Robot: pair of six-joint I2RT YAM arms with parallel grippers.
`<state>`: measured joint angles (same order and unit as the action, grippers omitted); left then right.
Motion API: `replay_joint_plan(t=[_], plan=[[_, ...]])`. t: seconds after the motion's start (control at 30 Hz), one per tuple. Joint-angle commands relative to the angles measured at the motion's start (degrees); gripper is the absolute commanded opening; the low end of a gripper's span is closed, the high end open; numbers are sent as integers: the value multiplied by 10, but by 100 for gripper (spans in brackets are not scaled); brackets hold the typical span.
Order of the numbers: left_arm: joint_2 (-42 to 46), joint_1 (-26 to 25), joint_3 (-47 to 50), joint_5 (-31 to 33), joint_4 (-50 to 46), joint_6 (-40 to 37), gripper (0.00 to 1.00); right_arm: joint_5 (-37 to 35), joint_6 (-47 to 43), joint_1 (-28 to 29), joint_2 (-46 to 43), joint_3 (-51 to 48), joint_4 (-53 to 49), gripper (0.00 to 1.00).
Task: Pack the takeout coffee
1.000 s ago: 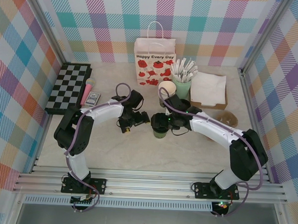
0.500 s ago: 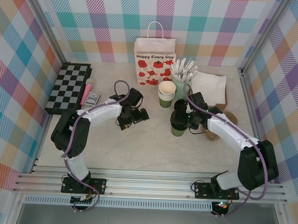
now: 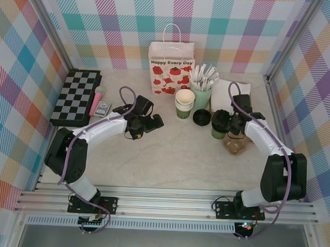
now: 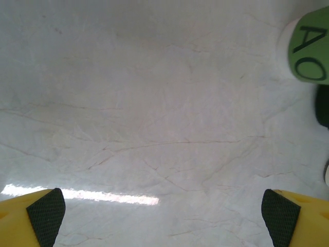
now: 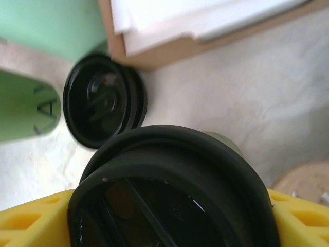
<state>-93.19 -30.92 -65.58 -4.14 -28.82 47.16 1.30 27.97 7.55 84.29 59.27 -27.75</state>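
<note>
Two arms reach over the pale table (image 3: 169, 157). The right gripper (image 3: 222, 121) has its yellow fingers (image 5: 303, 216) pinching the takeout coffee (image 3: 218, 132) from both sides, just below its black lid (image 5: 175, 190). The cup sits near the napkin tray (image 3: 231, 99), just beside a stack of spare lids (image 3: 201, 117), well apart from the white paper bag (image 3: 170, 67) at the back wall. I cannot tell whether its base touches the table. The left gripper (image 3: 155, 123) hangs with jaws spread wide and empty, near the stacked green cups (image 3: 184, 104).
</note>
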Motion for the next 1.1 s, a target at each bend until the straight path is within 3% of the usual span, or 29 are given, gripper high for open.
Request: replay_joint_plan(t=[0.0,0.47,0.6,1.07], plan=[[34,6,20,17,43,9,100,-2,-10,-10,30,40,37,78],[85,20,45,38,83,-22,100,35,19,-14,155,143,58,78],[85,24,48,27,84,-23,100,2,23,-15,169,158,60,78],[82,39,48,-31,106,-28,100,24,16,-14,210,197,57,80]])
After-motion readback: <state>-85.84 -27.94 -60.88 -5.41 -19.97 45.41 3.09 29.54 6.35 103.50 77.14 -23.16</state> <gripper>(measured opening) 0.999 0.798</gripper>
